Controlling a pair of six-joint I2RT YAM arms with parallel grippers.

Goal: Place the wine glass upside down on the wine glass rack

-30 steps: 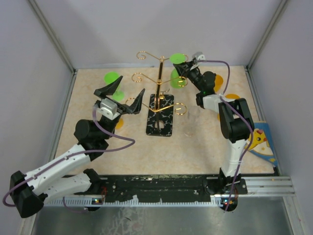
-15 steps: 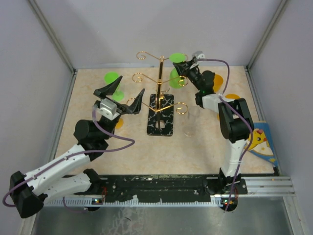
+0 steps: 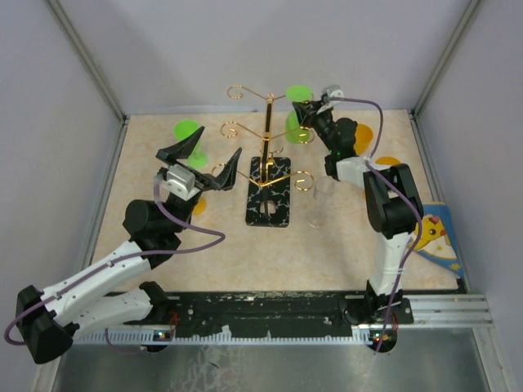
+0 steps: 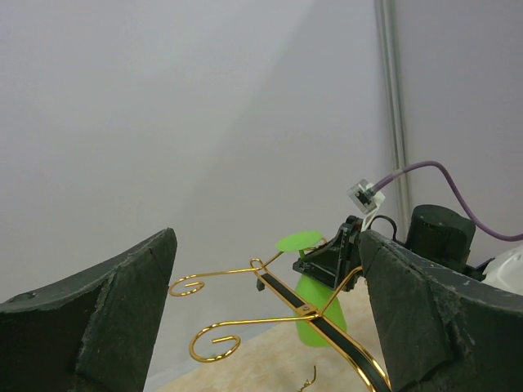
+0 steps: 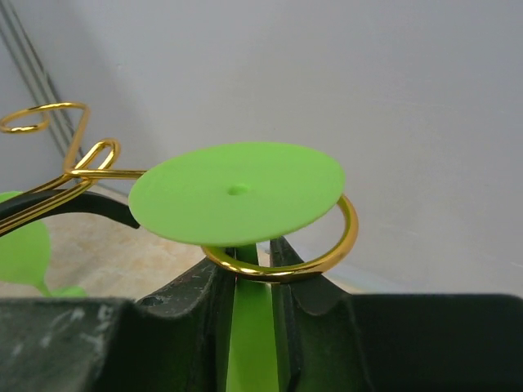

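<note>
Right wrist: my right tool [image 5: 255, 273] pinches the green glass [image 5: 237, 192] stem, its foot over the rack [image 5: 328, 251] ring; left tool [image 4: 265, 269] spread wide.

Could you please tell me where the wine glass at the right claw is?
Top view, back, just right of centre: the green wine glass hangs upside down in the upper right curl of the wine glass rack, stem inside the right claw.
</note>
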